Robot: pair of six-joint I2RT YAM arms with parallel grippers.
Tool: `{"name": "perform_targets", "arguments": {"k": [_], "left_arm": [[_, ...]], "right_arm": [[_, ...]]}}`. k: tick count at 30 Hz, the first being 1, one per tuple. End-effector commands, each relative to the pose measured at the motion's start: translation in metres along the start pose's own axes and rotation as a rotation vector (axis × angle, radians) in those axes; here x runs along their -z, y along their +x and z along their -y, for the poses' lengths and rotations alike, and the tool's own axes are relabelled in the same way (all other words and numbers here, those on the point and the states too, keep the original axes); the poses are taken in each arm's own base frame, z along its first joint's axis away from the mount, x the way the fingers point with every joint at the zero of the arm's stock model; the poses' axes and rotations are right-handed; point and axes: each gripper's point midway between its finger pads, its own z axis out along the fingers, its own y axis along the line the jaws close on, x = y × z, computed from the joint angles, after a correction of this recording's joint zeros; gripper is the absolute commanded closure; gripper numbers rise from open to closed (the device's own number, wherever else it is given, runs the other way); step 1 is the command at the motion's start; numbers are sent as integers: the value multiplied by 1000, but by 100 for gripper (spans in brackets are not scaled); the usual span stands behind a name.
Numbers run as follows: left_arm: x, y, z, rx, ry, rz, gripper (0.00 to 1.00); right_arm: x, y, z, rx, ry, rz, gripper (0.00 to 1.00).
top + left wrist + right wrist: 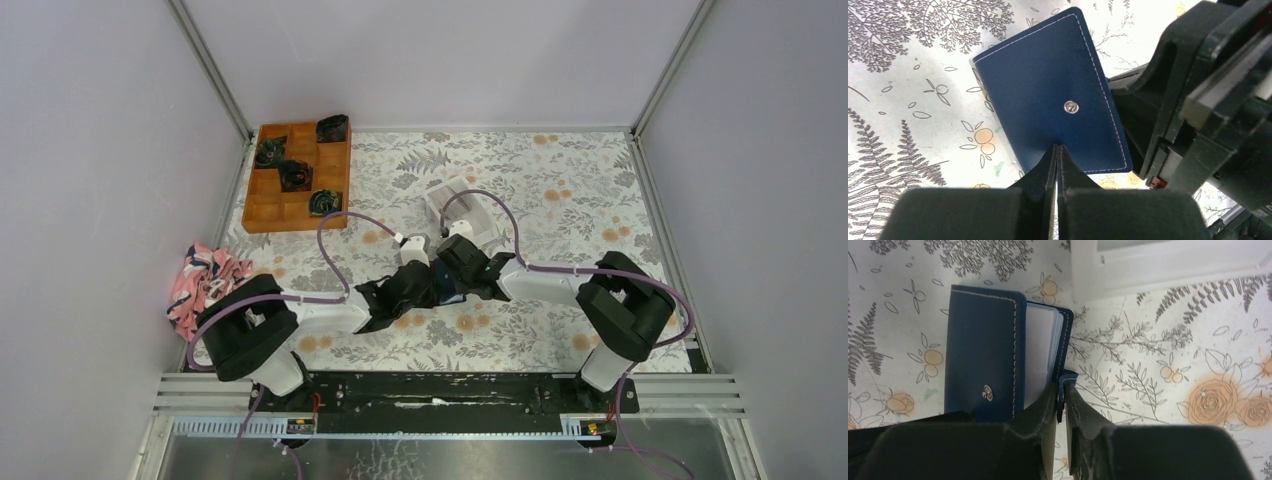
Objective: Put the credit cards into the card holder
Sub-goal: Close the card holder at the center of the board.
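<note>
The card holder [980, 355] is a navy blue wallet with a metal snap, lying on the floral table cover between both grippers. Its flap is partly lifted, and pale grey-white cards [1040, 355] show inside it. My right gripper [1064, 385] is shut on the wallet's right edge. My left gripper [1058, 149] is shut with nothing between its fingers, its tips over the wallet's near edge [1048, 90]. In the top view both grippers, left [428, 288] and right [458, 280], meet over the mostly hidden wallet [450, 294]. No loose cards show.
A white open-topped box [465, 205] stands just behind the grippers and also shows in the right wrist view [1168, 265]. An orange compartment tray [298, 175] with dark items is at the back left. A pink patterned cloth [205, 280] lies at the left edge.
</note>
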Motion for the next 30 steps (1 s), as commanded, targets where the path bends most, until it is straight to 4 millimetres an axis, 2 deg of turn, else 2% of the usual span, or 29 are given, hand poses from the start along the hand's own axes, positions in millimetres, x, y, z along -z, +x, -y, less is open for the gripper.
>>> {"name": "perform_targets", "arguments": {"k": [1,13,20,30], "left_arm": [[-6,-19,28,20,59,69,100],[-20,-6,38,-2,26,29,100],[-22,8,28,-15,-10,-4,100],[-17,13,18,-30,-50,-4,100]], "right_arm": [[14,10,2,-27,1,-8,78],[21,16,16,-63,20,10,68],[23,7,20,-77,16,39,65],[28,-8,17,-74,1,63,62]]}}
